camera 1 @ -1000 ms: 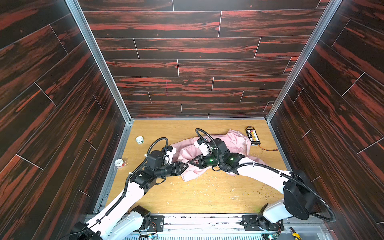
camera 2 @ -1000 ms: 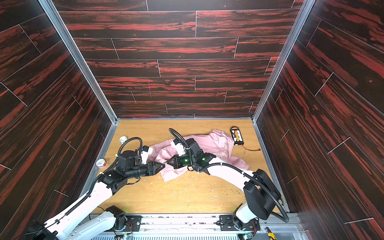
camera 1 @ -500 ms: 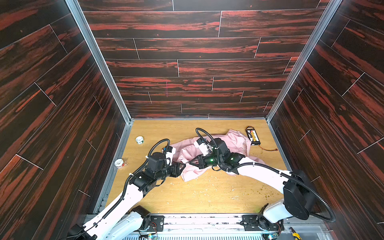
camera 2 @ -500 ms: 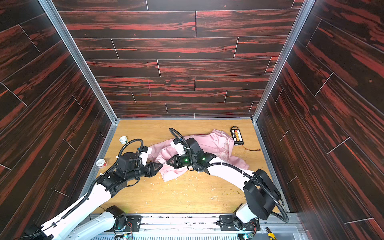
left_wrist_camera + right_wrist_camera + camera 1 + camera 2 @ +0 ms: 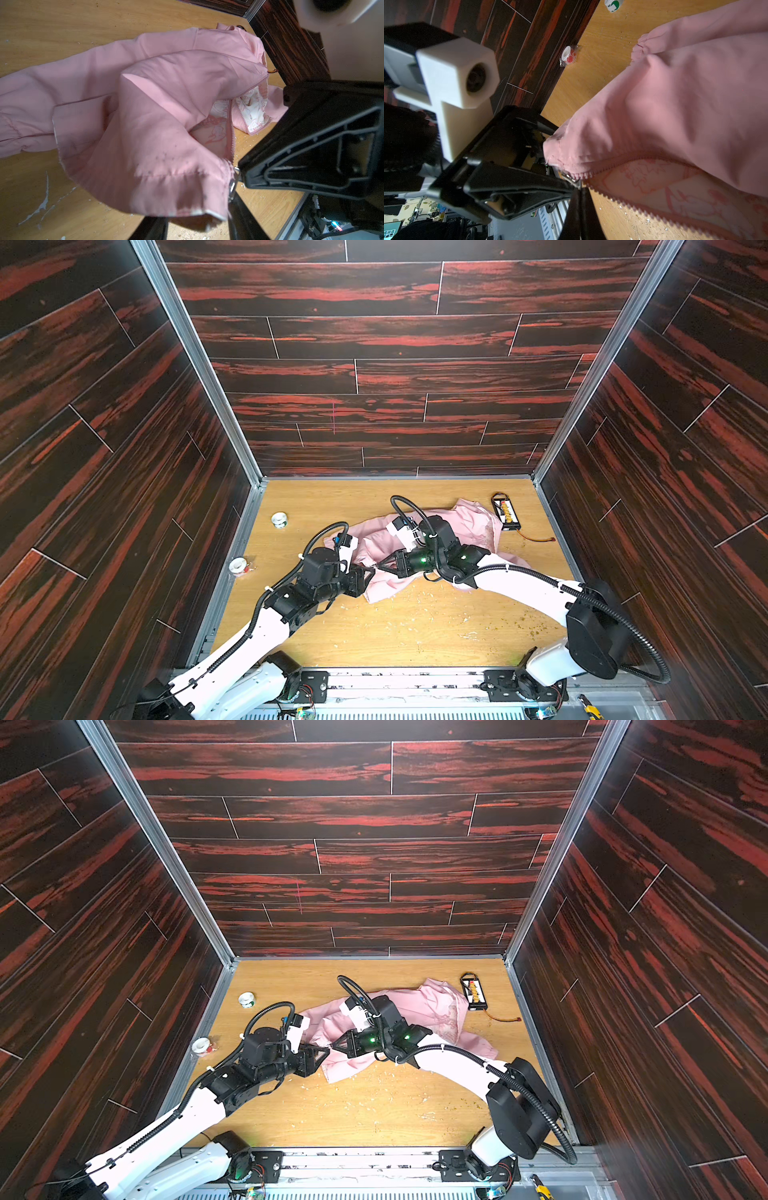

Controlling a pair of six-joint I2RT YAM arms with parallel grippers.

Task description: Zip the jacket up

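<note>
Nearest, on the base side of both pincers: table (image 5: 415, 626), flecked with pale crumbs. Next, left pincer (image 5: 370, 571) clamped on the jacket (image 5: 465, 522) hem, holding that corner off the table. Tip to tip with it, right pincer (image 5: 380, 566), closed tight on the metal zip pull (image 5: 572, 179) at the bottom end of the teeth. Past the pull, zip unjoined, printed lining showing between its two edges. Beyond the pincers and to their right, rest of the jacket crumpled on the table, partly under the right arm (image 5: 511, 583). Left of the left pincer, well apart, a tape roll (image 5: 238, 566), and farther off a second roll (image 5: 279, 519). Farthest, just beside the jacket's far edge, black box (image 5: 504, 512) with wires.
</note>
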